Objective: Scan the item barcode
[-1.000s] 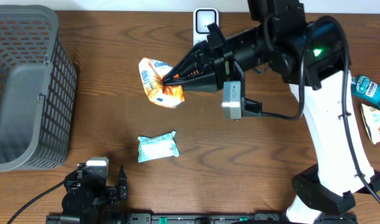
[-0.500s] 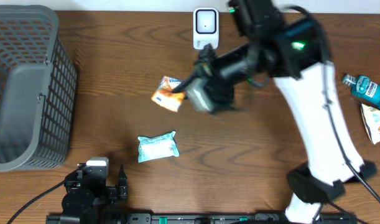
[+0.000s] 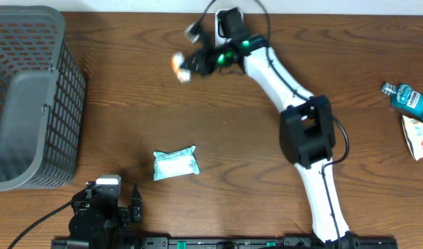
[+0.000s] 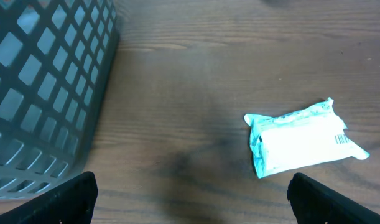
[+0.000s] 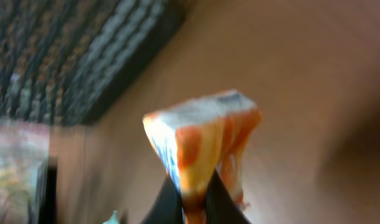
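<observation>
The orange-and-white snack packet (image 5: 202,143) hangs in the air at the far side of the table (image 3: 128,117), just left of the white scanner (image 3: 228,22) and clear of the wood. It is a small crinkly pouch. I judge it light, soft and easily crushed, with a slick skin that can slide or twist in a grip.

The right pincer (image 5: 191,198) is closed on it, the two tips pinching one narrow end so the body stands free beyond them. That looks like the right place to hold it, since a flat sealed edge gives firm purchase without squashing the contents. It also leaves the printed faces uncovered for the scanner. I cannot tell where the barcode sits, because the packet is blurred in both views. Held by one end, the pouch may flop or turn away from the scanner.

Nearer, at the middle of the table, lies a teal packet (image 4: 301,140) with a barcode at its right end. The left pincer (image 4: 193,205) sits at the near edge, spread wide and empty. A grey basket (image 3: 31,97) stands at the left, and a blue bottle (image 3: 412,100) lies at the right edge.
</observation>
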### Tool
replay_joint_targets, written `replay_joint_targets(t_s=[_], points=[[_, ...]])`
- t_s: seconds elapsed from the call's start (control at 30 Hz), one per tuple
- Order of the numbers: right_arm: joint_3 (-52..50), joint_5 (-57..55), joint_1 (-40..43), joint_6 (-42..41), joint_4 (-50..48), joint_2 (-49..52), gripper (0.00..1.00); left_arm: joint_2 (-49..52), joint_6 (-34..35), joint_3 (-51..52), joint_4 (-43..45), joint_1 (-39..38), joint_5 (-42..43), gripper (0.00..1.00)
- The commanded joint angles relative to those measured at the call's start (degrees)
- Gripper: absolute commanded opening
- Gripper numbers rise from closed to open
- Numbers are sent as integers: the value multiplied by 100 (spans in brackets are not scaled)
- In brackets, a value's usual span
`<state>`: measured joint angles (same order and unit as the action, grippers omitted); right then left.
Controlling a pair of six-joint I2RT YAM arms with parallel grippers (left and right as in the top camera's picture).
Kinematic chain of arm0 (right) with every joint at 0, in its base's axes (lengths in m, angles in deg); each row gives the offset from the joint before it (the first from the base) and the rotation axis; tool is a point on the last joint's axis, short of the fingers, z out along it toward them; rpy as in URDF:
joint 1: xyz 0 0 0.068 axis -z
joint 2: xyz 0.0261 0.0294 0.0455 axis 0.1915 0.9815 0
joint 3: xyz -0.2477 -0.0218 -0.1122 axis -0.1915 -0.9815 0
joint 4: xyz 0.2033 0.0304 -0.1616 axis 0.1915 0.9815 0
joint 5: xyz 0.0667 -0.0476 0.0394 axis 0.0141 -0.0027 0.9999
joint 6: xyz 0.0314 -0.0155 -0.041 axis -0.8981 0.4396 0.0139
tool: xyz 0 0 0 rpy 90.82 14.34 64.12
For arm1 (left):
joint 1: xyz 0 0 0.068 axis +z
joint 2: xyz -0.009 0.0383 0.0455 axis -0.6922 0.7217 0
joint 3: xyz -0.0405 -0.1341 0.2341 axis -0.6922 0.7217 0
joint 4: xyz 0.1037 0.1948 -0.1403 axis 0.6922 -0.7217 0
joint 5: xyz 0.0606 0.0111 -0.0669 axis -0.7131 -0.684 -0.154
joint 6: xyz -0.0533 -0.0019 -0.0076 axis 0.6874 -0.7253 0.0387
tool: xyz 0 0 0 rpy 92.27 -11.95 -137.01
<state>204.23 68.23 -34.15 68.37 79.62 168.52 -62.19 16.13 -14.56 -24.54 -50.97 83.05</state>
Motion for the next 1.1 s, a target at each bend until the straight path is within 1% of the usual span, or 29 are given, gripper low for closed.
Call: replay_joint_targets(t_s=[0.0, 0.03, 0.1, 0.13, 0.2, 0.3, 0.5, 0.63, 0.77, 0.87, 0.97, 1.07], points=[[160, 284, 544, -3390, -1300, 55, 1, 4, 7, 4, -7, 13, -48, 98], [160, 223, 660, -3842, -1939, 138, 1, 7, 7, 4, -7, 13, -48, 98], [160, -120, 804, -4474, -2704, 243, 1, 7, 7, 4, -7, 13, -48, 98], [160, -387, 852, -4769, -2859, 291, 1, 7, 7, 4, -7, 13, -48, 98], [160, -984, 898, -5101, -2896, 358, 1, 7, 7, 4, -7, 13, -48, 98], [157, -1388, 903, -5204, -2872, 413, 1, 7, 7, 4, -7, 13, -48, 98], [157, -1801, 922, -5069, -2481, 442, 1, 7, 7, 4, -7, 13, -48, 98], [157, -2203, 942, -5034, -1947, 442, 1, 4, 7, 4, -7, 13, -48, 98], [157, -2485, 942, -4774, -1556, 439, 2, 7, 7, 4, -7, 13, -48, 98], [164, -2522, 964, -4599, -1508, 437, 1, 7, 7, 4, -7, 13, -48, 98], [168, -2240, 1110, -4148, -1272, 299, 1, 4, 7, 4, -7, 13, -48, 98], [168, -2275, 1394, -3316, -402, -61, 2, 4, 7, 4, -7, 13, -48, 98]])
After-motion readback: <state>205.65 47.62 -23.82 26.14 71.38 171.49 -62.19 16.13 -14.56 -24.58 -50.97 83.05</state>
